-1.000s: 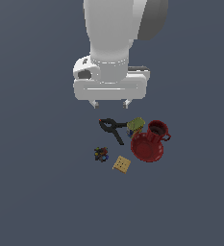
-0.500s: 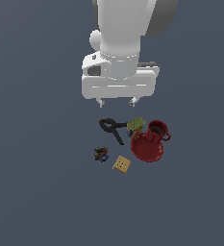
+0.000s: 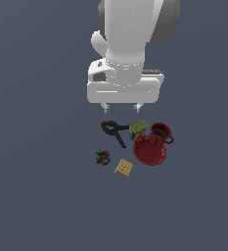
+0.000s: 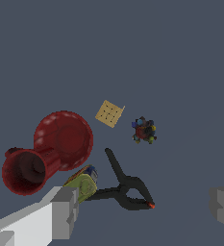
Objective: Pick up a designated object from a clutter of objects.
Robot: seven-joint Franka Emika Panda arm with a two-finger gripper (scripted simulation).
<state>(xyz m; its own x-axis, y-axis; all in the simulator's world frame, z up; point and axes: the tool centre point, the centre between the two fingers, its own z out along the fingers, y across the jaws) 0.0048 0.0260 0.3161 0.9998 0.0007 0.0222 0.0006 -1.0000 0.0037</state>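
Below the white arm in the exterior view, the pincer [image 3: 121, 106] hangs with its two fingertips spread wide and nothing between them, above the near edge of the clutter on the dark grey counter [image 3: 42, 196]. The small rounded-rectangular tin with a yellow-green top and blue label [image 3: 138, 128] sits in the group, just beside the black spring clamp [image 3: 114, 131] on the exterior view's left and crowded by the red bowl [image 3: 149, 150] and the red mug [image 3: 161, 133] on the exterior view's right. From the pincer the tin lies slightly further down the picture and toward the exterior view's right, close under one fingertip rather than centred in the gap. In the wrist view the tin [image 4: 82, 184] shows next to one grey finger [image 4: 64, 212], its long axis running slantwise toward the bowl [image 4: 64, 139]. My judgement is that the pincer needs a sideways shift to straddle the tin across its short side before descending. A tan square cracker [image 3: 124, 167] and a tiny multicoloured object [image 3: 103, 157] lie apart.
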